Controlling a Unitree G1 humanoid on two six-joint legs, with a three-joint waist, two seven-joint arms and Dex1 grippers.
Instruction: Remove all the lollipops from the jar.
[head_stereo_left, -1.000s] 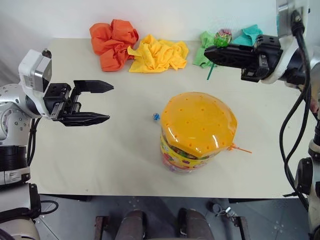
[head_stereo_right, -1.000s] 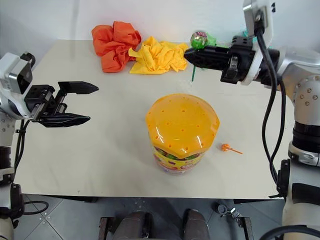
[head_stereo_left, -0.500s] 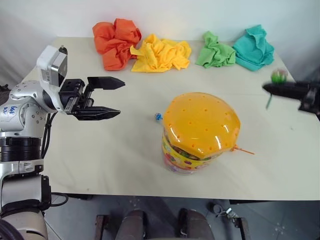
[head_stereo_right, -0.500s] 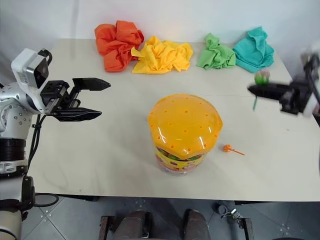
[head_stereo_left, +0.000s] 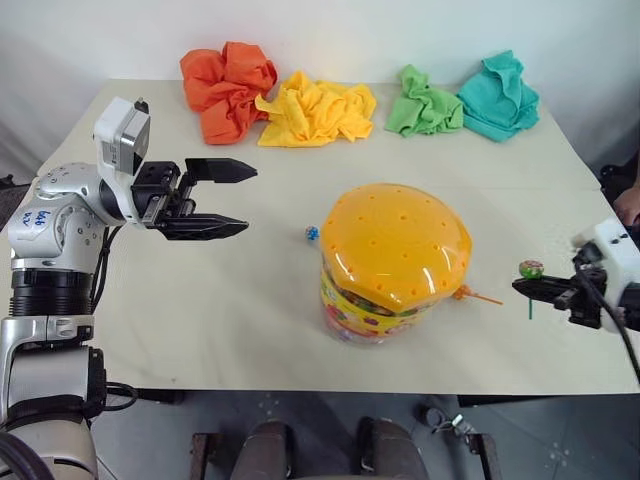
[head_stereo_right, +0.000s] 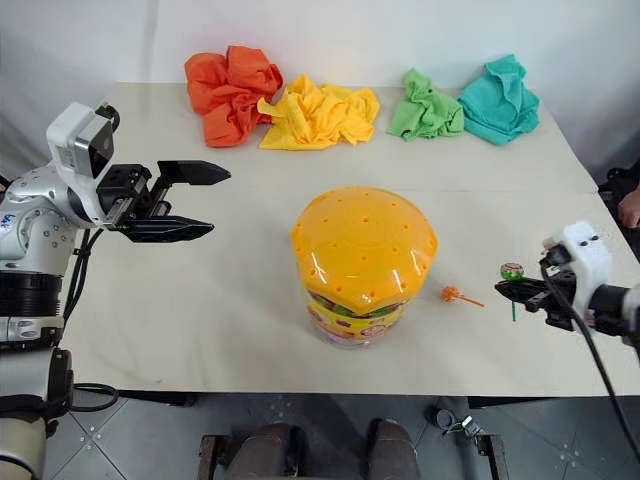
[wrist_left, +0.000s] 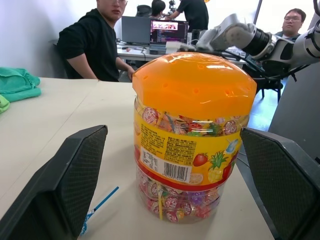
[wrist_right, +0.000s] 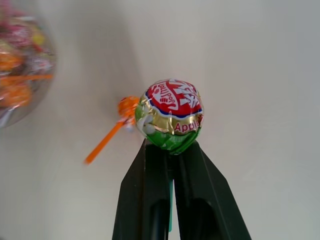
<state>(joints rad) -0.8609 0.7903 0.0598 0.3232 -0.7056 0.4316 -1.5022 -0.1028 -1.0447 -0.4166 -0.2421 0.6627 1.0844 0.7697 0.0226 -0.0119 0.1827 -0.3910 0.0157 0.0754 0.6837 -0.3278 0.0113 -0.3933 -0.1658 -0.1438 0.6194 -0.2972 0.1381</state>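
Observation:
The jar (head_stereo_left: 395, 262), a clear tub with a domed orange lid, stands mid-table, and the left wrist view shows its yellow label (wrist_left: 192, 130). My right gripper (head_stereo_right: 500, 287) hangs low over the table's right side, shut on the stick of the green lollipop (head_stereo_right: 512, 272), whose head stands just above the fingertips (wrist_right: 171, 120). The orange lollipop (head_stereo_right: 455, 295) lies on the table between the jar and that gripper. The blue lollipop (head_stereo_left: 312, 233) lies just left of the jar. My left gripper (head_stereo_left: 250, 200) is open and level, pointing at the jar from the left and well apart from it.
Four crumpled cloths lie along the table's far edge: orange (head_stereo_left: 225, 85), yellow (head_stereo_left: 315, 110), green (head_stereo_left: 425, 100) and teal (head_stereo_left: 497, 82). A person's hand (head_stereo_left: 630, 205) shows at the right edge. People sit at desks (wrist_left: 95, 45) beyond the table.
My right gripper has swung down and to the right with the green lollipop, from high over the table's far side to low near its right edge. The left gripper has stayed open and almost still.

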